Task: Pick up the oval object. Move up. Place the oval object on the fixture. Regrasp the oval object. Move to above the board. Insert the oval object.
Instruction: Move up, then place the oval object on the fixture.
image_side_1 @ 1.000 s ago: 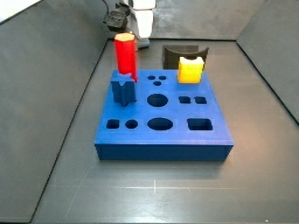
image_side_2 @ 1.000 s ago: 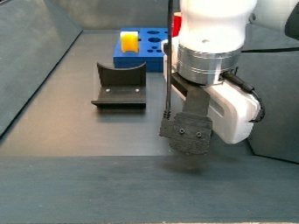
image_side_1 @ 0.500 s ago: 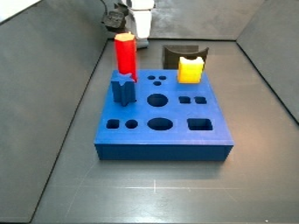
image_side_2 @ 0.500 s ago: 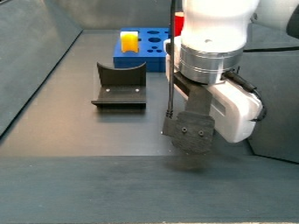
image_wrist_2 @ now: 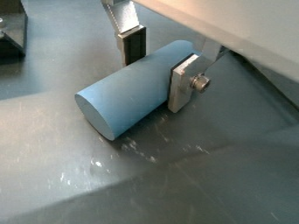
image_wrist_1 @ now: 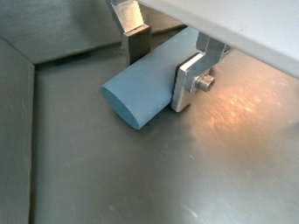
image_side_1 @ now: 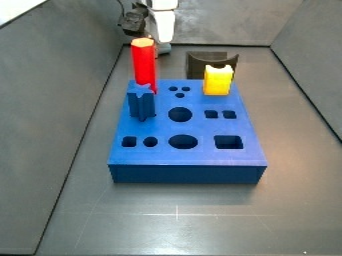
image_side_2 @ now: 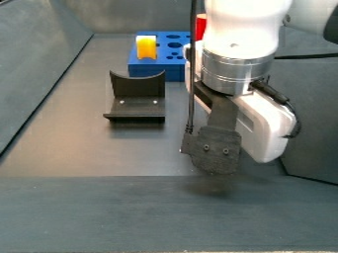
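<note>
The oval object [image_wrist_1: 131, 98] is a smooth grey-blue peg lying on its side on the dark floor, shown in both wrist views [image_wrist_2: 114, 103]. My gripper [image_wrist_1: 162, 77] straddles it near its far end and is closed on it. One silver finger [image_wrist_2: 183, 80] lies against the peg's side, and the other finger [image_wrist_2: 132, 42] lies against its opposite side. In a side view the gripper [image_side_2: 211, 158] hangs low over the floor and hides the peg. The black fixture [image_side_2: 134, 97] stands between the gripper and the blue board [image_side_1: 181, 135].
A tall red peg [image_side_1: 143, 62], a short dark-blue star peg [image_side_1: 142, 100] and a yellow block [image_side_1: 218, 78] stand in the board. Grey walls close in the floor on both sides. The fixture [image_side_1: 207, 60] sits just behind the yellow block.
</note>
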Robot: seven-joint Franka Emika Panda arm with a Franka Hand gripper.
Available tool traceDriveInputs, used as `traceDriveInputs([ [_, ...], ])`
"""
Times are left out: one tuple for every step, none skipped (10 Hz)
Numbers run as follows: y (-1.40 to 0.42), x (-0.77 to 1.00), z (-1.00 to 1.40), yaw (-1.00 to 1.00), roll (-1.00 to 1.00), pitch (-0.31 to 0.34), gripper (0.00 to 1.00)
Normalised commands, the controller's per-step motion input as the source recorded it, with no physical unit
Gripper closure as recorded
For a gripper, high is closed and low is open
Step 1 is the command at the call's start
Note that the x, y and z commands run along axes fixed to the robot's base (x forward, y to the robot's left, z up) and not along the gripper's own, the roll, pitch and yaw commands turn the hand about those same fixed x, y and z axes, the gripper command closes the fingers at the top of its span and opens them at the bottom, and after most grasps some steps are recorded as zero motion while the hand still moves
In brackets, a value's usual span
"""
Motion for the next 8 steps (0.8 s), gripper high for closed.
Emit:
traceDriveInputs([
  [0.00, 0.00, 0.83, 0.00, 0.00, 0.000, 1.00],
  [-0.01, -0.06, 0.80, 0.02, -0.01, 0.028, 1.00],
  [-0.02, -0.08, 0.67, 0.01, 0.01, 0.066, 1.00],
  [-0.01, -0.05, 0.55, 0.00, 0.02, 0.093, 1.00],
  [0.00, -0.02, 0.39, -0.01, 0.05, 0.124, 1.00],
  [-0.01, -0.02, 0.30, -0.01, 0.06, 0.133, 1.00],
  [0.00, 0.00, 1.00, 0.00, 0.00, 0.000, 1.00],
  [0.00, 0.00, 1.00, 0.01, 0.01, -0.001, 1.00],
])
